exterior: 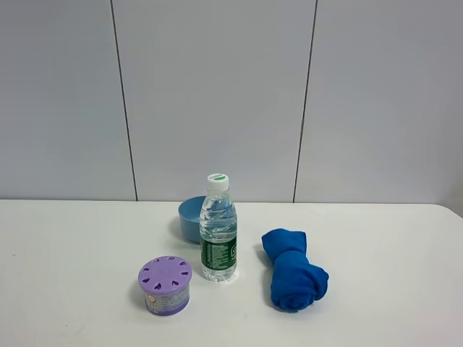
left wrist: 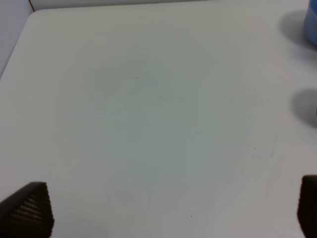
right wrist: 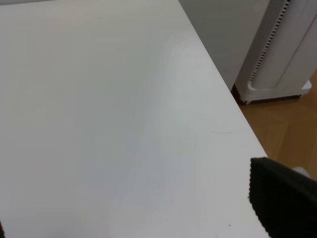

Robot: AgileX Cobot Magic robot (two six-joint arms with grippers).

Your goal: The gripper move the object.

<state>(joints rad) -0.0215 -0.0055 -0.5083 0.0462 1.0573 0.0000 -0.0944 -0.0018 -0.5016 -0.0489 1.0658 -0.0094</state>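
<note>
On the white worktop (exterior: 72,246) a purple container (exterior: 165,285) sits left of the upright water bottle (exterior: 218,230), blue bowl (exterior: 190,217) behind, rolled blue cloth (exterior: 291,271) right; both end effectors, left (left wrist: 168,208) and right (right wrist: 143,218), hang released, grasping nothing.

The water bottle (exterior: 218,230) is clear, glossy plastic with a smooth white cap and a shiny green printed label. At its 11 o'clock, the blue bowl (exterior: 190,217) looks like smooth, matt plastic. At 7 o'clock, the purple round container (exterior: 165,285) is matt plastic with a glossier printed band around its side. At 4 o'clock, the rolled blue cloth (exterior: 291,272) is soft, matt fabric with a fine nap. The white table (exterior: 79,246) is smooth with a faint sheen. The left gripper's fingertips (left wrist: 29,208) show black, finely ribbed, matt pads; the right gripper's fingertip (right wrist: 280,198) looks the same.
</note>
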